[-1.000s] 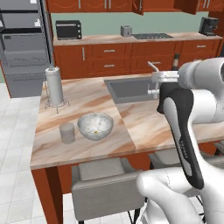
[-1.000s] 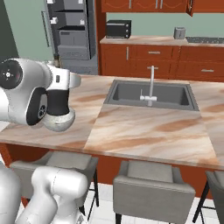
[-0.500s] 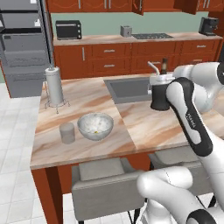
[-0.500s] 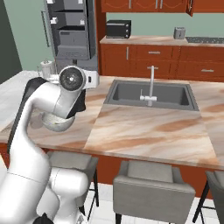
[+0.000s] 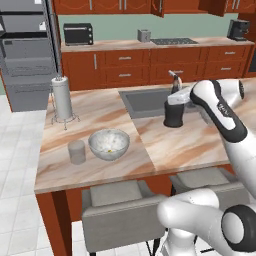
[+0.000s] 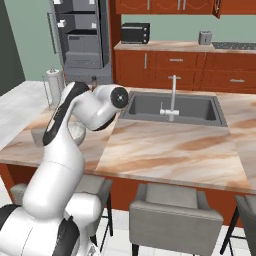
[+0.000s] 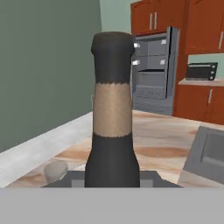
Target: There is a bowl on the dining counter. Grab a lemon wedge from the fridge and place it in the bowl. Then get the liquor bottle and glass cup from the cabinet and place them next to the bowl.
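Lemon wedge (image 5: 109, 150) lies in bowl (image 5: 108, 144); glass cup (image 5: 77, 152) stands just left of bowl. My pincer (image 5: 173, 102) grasps liquor bottle (image 5: 173, 114), right of bowl, near sink (image 5: 150, 100). Left: set bottle beside bowl.

No legible text anywhere; tan band on liquor bottle (image 7: 113, 109) neck seemingly blank

bowl (image 5: 109, 144): pale, upright, lower left of the left base view, a small yellow lemon wedge (image 5: 109, 150) inside.
glass cup (image 5: 77, 152): upright, just left of the bowl.
liquor bottle (image 5: 173, 112): dark, upright, centre right, by the sink.
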